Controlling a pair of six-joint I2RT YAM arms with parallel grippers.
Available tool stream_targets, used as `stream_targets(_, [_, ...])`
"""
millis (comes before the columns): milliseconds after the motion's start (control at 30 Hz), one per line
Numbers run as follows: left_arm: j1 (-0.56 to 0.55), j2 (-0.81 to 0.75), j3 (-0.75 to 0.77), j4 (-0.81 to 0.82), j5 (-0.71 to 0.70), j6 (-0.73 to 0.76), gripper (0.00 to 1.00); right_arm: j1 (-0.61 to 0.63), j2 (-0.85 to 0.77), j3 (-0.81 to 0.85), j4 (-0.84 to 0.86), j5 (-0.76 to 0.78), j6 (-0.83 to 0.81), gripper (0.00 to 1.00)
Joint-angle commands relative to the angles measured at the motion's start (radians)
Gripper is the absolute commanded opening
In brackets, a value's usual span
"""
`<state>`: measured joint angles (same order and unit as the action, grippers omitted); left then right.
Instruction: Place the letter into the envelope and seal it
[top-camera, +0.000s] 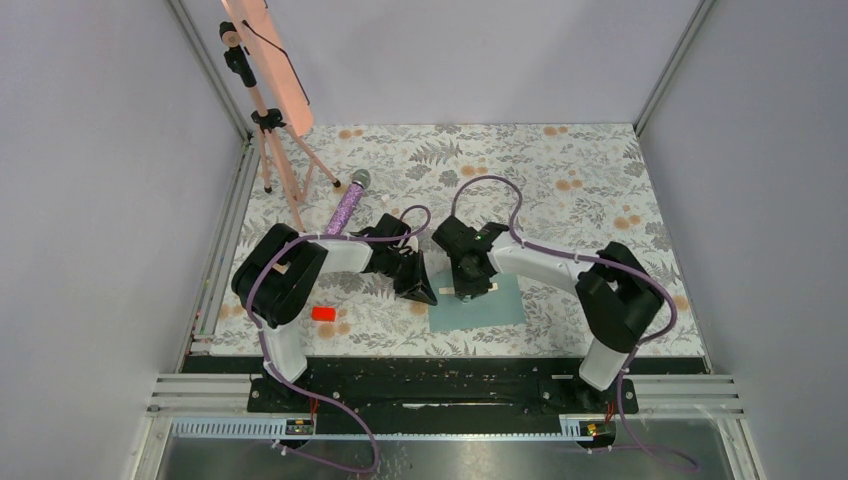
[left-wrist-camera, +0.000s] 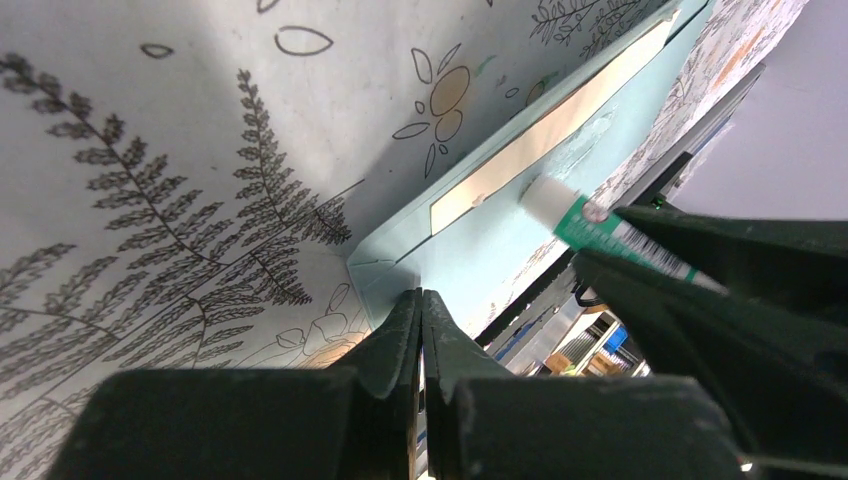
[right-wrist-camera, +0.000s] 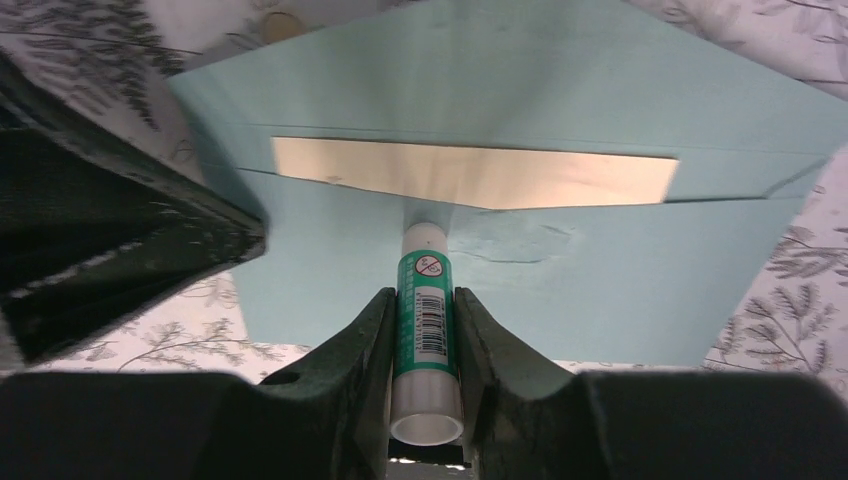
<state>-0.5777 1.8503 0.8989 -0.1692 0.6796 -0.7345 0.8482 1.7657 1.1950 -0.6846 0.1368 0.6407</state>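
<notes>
Grips a green-and-white glue stick (right-wrist-camera: 425, 335) between the fingers of the right gripper (right-wrist-camera: 424, 297), narrowly parted around it, white tip touching the envelope (right-wrist-camera: 620, 270) just below the letter (right-wrist-camera: 470, 172). Shows the letter as a tan strip inside the pocket, flap open, envelope flat on the floral worktop (top-camera: 580, 170). Presses the fingers of the left gripper (left-wrist-camera: 420, 296) fully together, tips at the envelope's corner. Has a red block (top-camera: 323, 313) and a purple microphone (top-camera: 350, 205) off to the left.
</notes>
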Motion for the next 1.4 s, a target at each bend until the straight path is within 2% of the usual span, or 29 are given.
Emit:
stream_targets(0, [-0.006,0.059,-0.022,-0.02,-0.107,0.034,0.0,-0.071,-0.079,-0.135,-0.037,0.048,-0.015,0.0])
stream_targets(167, [-0.005,0.063,-0.02,-0.019,-0.104,0.034,0.0,-0.096,-0.109,-0.17,-0.04,0.056,-0.023,0.0])
stream_targets(533, [-0.005,0.059,-0.022,-0.021,-0.109,0.032,0.0,-0.005,0.03,0.044,-0.03,-0.029,-0.002,0.0])
stream_targets(700, [-0.006,0.067,-0.011,-0.027,-0.103,0.036,0.0,-0.02,-0.007,-0.028,-0.052,0.034,-0.032,0.0])
stream_targets(867, [-0.006,0.071,-0.009,-0.028,-0.103,0.037,0.0,-0.097,-0.091,-0.167,-0.045,0.07,-0.049,0.0])
stream_targets(967, [-0.007,0.073,-0.009,-0.027,-0.102,0.035,0.0,-0.102,-0.102,-0.178,-0.053,0.082,-0.059,0.0])
stream_targets(1367, [-0.006,0.065,-0.008,-0.034,-0.105,0.037,0.0,0.006,0.037,0.041,-0.033,-0.041,-0.011,0.0])
